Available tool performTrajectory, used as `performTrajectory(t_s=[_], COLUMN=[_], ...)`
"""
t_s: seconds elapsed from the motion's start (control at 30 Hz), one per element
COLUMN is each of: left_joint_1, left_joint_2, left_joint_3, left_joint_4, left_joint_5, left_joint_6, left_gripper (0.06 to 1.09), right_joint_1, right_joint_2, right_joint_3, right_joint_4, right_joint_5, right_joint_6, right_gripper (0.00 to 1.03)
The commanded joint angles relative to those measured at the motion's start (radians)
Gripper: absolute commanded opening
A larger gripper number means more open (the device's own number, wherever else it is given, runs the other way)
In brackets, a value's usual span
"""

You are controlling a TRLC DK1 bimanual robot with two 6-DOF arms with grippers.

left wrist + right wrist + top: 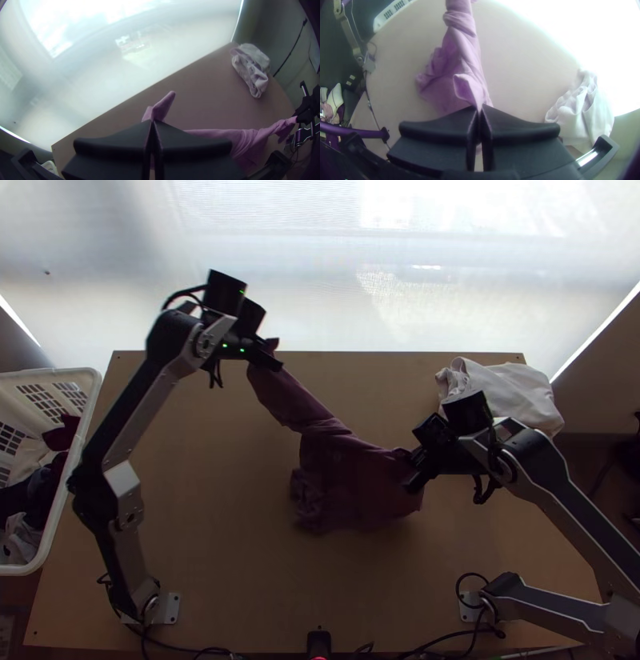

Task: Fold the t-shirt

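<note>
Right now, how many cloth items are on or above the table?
2: the purple t-shirt, held by the left gripper and the right gripper, and the white cloth, bunched at the table's far right corner; folds may hide another.

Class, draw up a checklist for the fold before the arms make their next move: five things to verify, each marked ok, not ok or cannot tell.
1. Left gripper shut on purple t-shirt: ok.
2. Right gripper shut on it: ok.
3. T-shirt spread smooth: not ok, its lower part is bunched.
4. White cloth apart from the t-shirt: ok.
5. Grippers hold matching shoulders: cannot tell, the folds hide which parts they are.
</note>
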Motion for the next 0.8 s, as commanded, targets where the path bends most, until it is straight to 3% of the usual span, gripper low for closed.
performTrajectory(t_s=[0.0,0.27,0.6,0.77], left_joint_1=[0.157,0.286,0.322,0.281], left_joint_2=[-0.229,-0.412,-0.565,-0.708], left_joint_3=[-0.02,-0.057,-0.067,-0.205], left_joint_4=[-0.08,-0.152,-0.339,-0.39], left_joint_5=[0.075,0.123,0.179,0.216], left_joint_6=[-0.051,-0.055,-0.029,-0.026], left_gripper=[0.1,0.1,0.1,0.1], right_joint_1=[-0.02,-0.02,0.022,0.036], right_joint_2=[0.016,0.037,-0.025,-0.07], right_joint_3=[0.233,0.38,0.3,0.239], right_joint_4=[-0.045,-0.106,-0.165,-0.175], right_joint_5=[0.0,-0.001,-0.029,-0.034], right_joint_6=[0.057,0.054,0.043,0.035], right_gripper=[0.03,0.03,0.03,0.03])
